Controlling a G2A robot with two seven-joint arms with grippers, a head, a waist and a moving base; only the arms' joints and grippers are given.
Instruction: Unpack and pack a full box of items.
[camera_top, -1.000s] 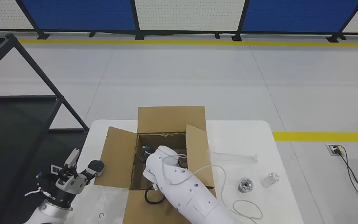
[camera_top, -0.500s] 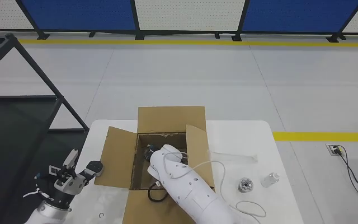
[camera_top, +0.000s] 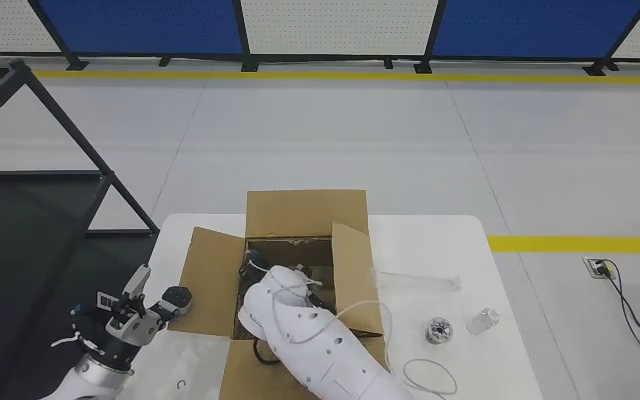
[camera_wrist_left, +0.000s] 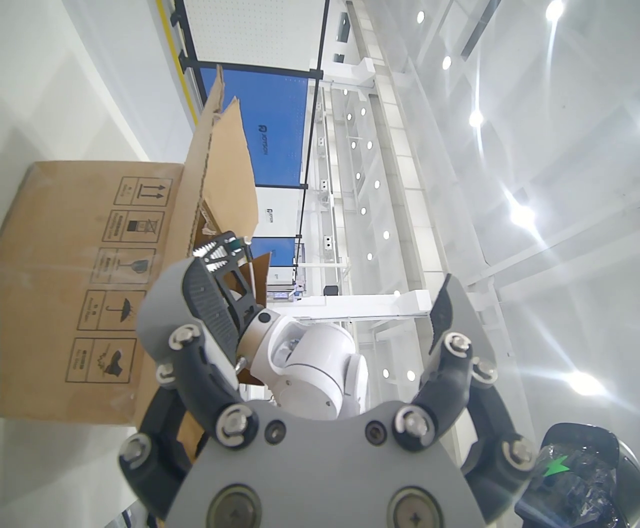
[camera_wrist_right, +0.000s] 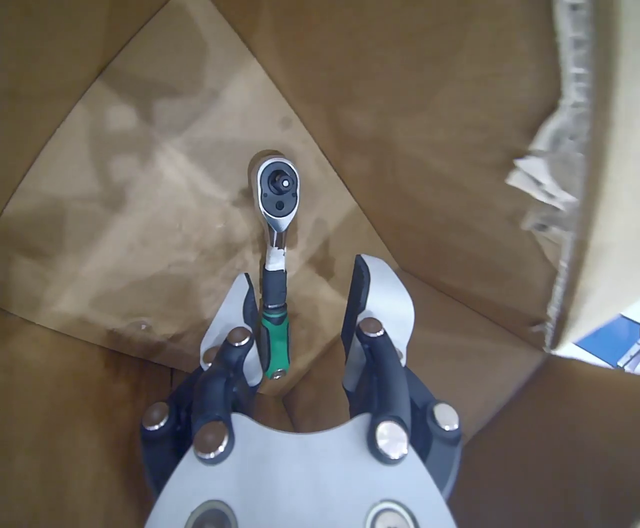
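An open cardboard box (camera_top: 300, 215) stands on the white table (camera_top: 430, 240). My right arm reaches down into it. In the right wrist view my right gripper (camera_wrist_right: 305, 280) is open above the box floor (camera_wrist_right: 125, 210), over a ratchet wrench (camera_wrist_right: 276, 200) with a green and black handle that lies between its fingers, close to one finger (camera_wrist_right: 240, 310). My left gripper (camera_wrist_left: 325, 280) is open and holds nothing; it is off the table's left side (camera_top: 135, 300), beside the box's outer wall (camera_wrist_left: 85, 280).
Right of the box lie a clear tube (camera_top: 420, 283), a small round metal part (camera_top: 437, 330), a small clear bottle (camera_top: 483, 321) and a loop of white cable (camera_top: 430, 375). A dark fingertip of my left gripper is by the box's left flap (camera_top: 205, 275).
My right arm has shifted left inside the box. My left gripper has moved slightly right, nearer the box's left flap.
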